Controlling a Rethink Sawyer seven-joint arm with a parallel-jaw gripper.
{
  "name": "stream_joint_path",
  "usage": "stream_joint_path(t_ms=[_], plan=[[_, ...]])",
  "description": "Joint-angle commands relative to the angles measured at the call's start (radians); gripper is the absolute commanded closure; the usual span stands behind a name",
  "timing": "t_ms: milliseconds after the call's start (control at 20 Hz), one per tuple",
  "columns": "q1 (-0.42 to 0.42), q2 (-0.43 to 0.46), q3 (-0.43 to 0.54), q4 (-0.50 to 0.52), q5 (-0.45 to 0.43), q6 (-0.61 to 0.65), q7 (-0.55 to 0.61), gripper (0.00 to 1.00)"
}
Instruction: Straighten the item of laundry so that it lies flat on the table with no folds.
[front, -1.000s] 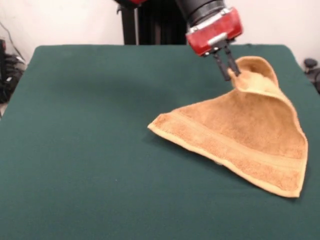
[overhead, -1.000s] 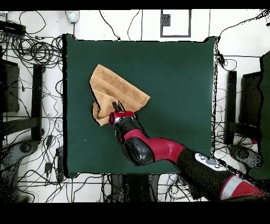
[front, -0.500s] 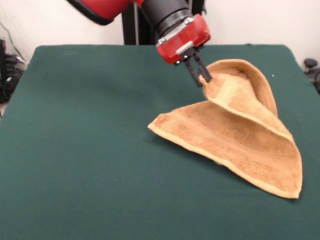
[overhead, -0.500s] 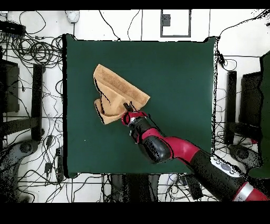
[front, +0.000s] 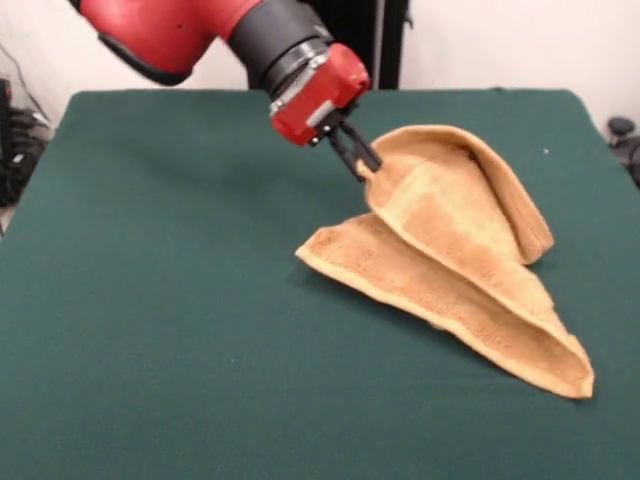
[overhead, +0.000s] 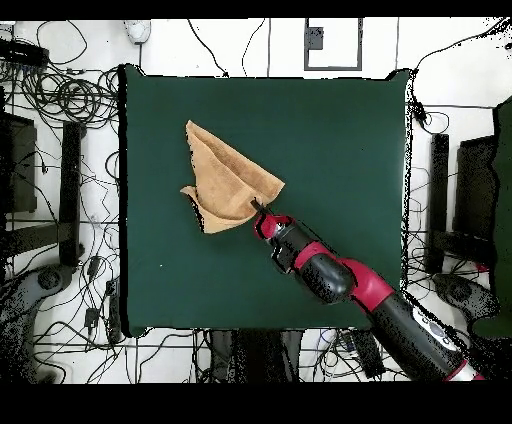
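The item of laundry (front: 455, 255) is a tan terry towel, folded over itself on the right half of the green table (front: 150, 300). My gripper (front: 362, 167) is shut on one raised corner of it and holds that corner above the table, so the cloth drapes down to the right in a doubled layer. From overhead the towel (overhead: 225, 180) shows as a narrow wedge left of centre, with the gripper (overhead: 255, 208) at its lower right edge.
Cables and stands (overhead: 60, 150) ring the table on the floor. The red arm (overhead: 350, 290) crosses the table's lower right part in the overhead view.
The gripper has carried the held corner leftward in the front view, across the towel. The cloth has folded further over itself, and its far right edge has drawn in.
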Motion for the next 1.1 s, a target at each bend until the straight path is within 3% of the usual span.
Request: stream_joint_path(t_ms=[50,400,1100], plan=[[-0.069,0.176,0.125,-0.238,-0.014,0.339,-0.351,1.0],[-0.133,0.215,0.156,-0.345,0.021,0.568,-0.508,1.0],[-0.118,0.134,0.157,-0.553,0.016,0.87,-0.776,1.0]])
